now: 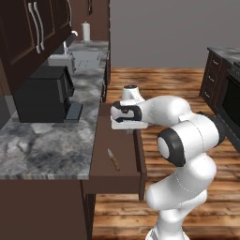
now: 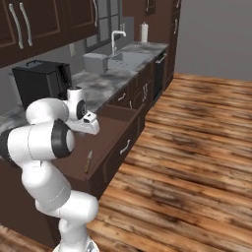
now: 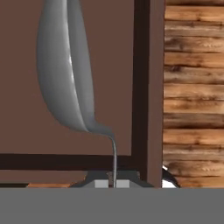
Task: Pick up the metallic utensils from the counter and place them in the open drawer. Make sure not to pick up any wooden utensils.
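The claw (image 3: 112, 183) is clenched on the thin handle of a silver spoon (image 3: 65, 74). In the hand view the spoon reaches up across the picture from the fingertips, so its long side runs crosswise to the way the claw points, with the round head at the far end. The spoon hangs right over the flat brown floor of the open drawer (image 1: 105, 161), close to the drawer's dark rim and the wood floor beside it. It does not look like it touches the drawer floor yet, but that is hard to tell.

In the left base view the arm bends over the far part of the drawer. A small knife (image 1: 113, 159) with a tan handle and a silver blade already lies nearer in the drawer, well apart from the claw. The grey tabletop (image 1: 47, 140) is to the left.

I think the next move is to lower the spoon, then let go, because the drawer is right under the spoon.
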